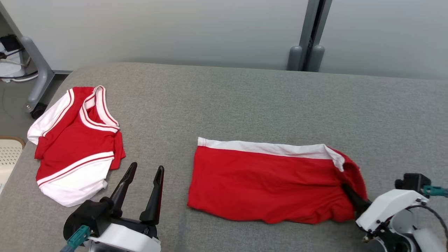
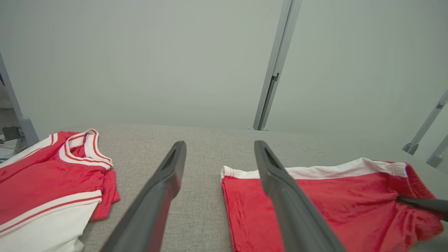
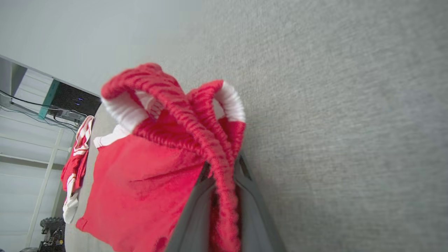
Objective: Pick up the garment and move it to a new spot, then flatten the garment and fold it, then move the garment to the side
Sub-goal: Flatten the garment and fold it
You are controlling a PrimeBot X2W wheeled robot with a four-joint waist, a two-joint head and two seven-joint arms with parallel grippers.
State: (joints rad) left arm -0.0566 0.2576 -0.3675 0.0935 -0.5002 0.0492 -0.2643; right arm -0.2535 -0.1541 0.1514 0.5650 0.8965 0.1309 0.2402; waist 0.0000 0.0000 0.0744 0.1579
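The red shorts lay on the grey table, in its front right part, spread rather flat, with the white stripe along the far edge. The right gripper was clenched on the gathered waistband at the right end of the shorts. In the right wrist view the ribbed elastic ran between the two fingers and rose a little in loops. The left gripper was spread wide and held nothing. It stood above the table between the shorts and a red and white jersey, which lay well apart on the left.

The shorts looked light, thin and very soft. I judged that they would hang and crumple once they left the table, and that one grip alone would let the free end drag. The elastic band was the thickest and firmest part, so it gave a sure hold. For a flat carry, the left gripper should probably take the opposite left edge, near the white corner, pinching both layers together.
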